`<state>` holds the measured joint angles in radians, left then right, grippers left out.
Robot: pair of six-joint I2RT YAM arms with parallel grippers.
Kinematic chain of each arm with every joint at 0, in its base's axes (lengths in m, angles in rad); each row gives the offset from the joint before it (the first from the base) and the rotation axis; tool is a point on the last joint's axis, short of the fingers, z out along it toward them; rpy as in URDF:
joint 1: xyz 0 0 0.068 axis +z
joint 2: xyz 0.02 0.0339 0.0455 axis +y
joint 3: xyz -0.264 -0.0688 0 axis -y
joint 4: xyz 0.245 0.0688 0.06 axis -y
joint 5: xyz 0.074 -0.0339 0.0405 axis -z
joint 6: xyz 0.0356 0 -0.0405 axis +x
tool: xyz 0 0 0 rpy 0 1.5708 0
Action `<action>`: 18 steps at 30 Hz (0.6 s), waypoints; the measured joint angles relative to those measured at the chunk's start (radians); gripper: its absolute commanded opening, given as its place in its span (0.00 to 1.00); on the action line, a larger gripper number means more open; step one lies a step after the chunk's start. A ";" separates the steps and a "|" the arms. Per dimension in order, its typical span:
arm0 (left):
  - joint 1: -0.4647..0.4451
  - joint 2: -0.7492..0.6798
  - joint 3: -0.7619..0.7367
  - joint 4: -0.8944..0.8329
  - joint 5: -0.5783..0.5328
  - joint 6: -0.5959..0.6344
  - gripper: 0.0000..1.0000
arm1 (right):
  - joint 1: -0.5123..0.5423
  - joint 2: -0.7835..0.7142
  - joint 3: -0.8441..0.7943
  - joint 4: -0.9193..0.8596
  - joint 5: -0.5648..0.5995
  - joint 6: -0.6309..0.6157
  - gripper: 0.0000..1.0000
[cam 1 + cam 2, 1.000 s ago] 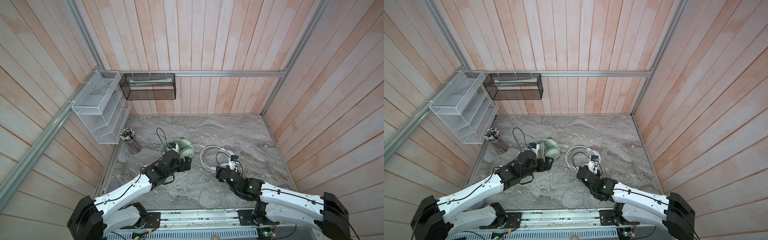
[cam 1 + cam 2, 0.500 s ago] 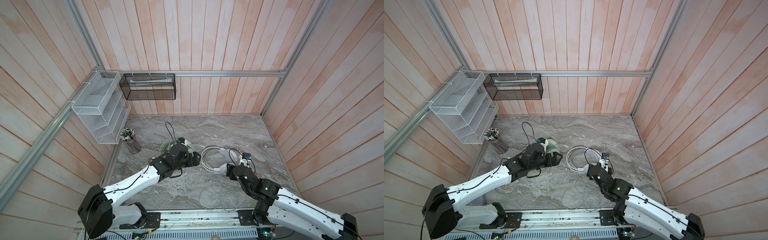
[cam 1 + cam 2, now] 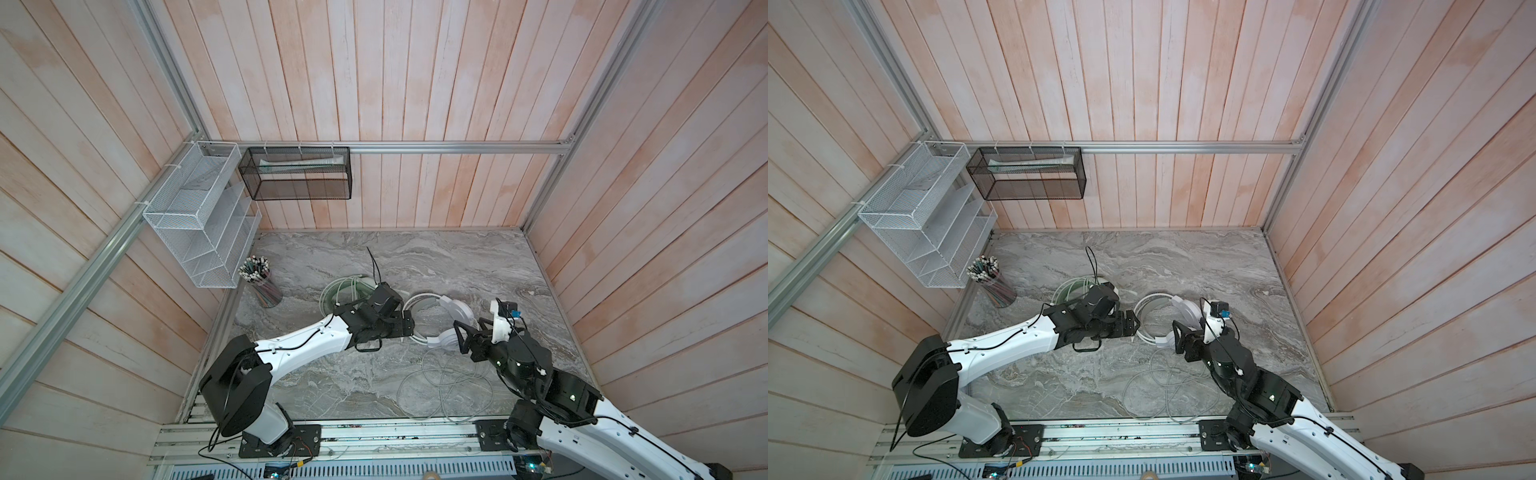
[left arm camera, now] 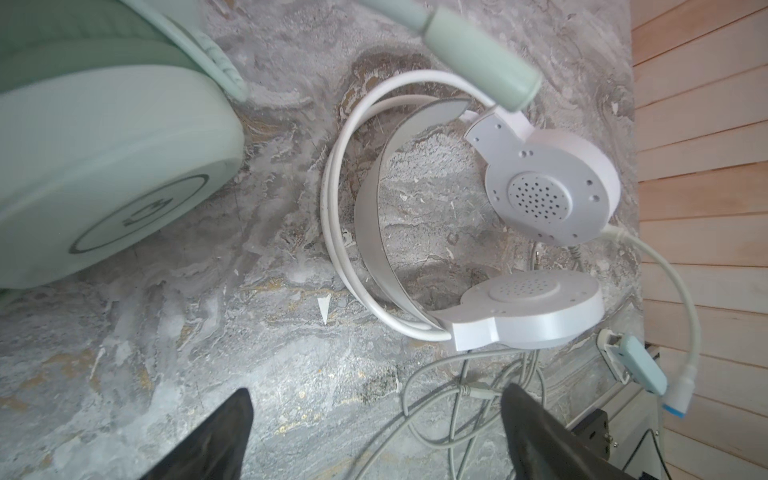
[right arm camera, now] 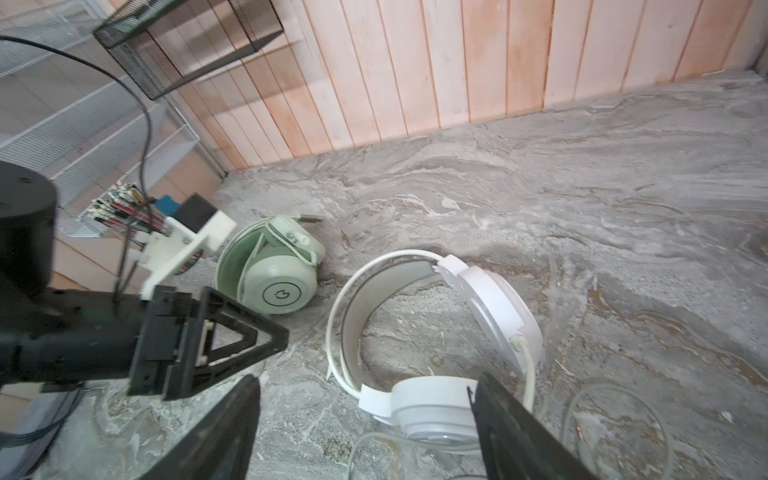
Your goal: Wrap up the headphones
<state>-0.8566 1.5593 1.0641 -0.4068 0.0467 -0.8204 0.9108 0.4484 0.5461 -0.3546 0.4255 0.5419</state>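
The white headphones lie on their side mid-table, both earcups facing right. Their grey cable sprawls in loose loops toward the front edge. The mint green headphones sit just left of them, partly under my left arm, with their cable coiled around them. My left gripper hovers open beside the white headband, with nothing between its fingers. My right gripper stands open at the nearer white earcup, which lies beyond its fingertips.
A cup of pencils stands at the left wall. Above it hang a white wire rack and a black mesh basket. Wooden walls close in the marble table on three sides.
My left gripper has swung right, away from the mint green headphones, to the white headband. My right gripper has stayed at the white earcup and its jaws have spread wider.
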 measured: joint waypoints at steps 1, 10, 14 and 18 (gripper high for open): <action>0.000 0.018 0.013 -0.003 -0.001 0.000 0.93 | 0.000 -0.006 0.000 0.008 -0.014 -0.008 0.82; 0.000 0.211 0.156 -0.049 -0.028 0.030 0.86 | 0.000 -0.024 0.000 0.025 -0.079 -0.041 0.81; 0.000 0.267 0.196 -0.063 -0.050 0.047 0.86 | 0.000 -0.046 -0.001 0.029 -0.087 -0.046 0.81; 0.000 0.315 0.246 -0.076 -0.066 0.062 0.83 | 0.000 -0.055 -0.005 0.042 -0.092 -0.049 0.81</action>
<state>-0.8570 1.8744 1.3102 -0.4824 -0.0196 -0.7586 0.9104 0.3935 0.5407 -0.3130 0.3340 0.4927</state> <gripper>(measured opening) 0.850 0.814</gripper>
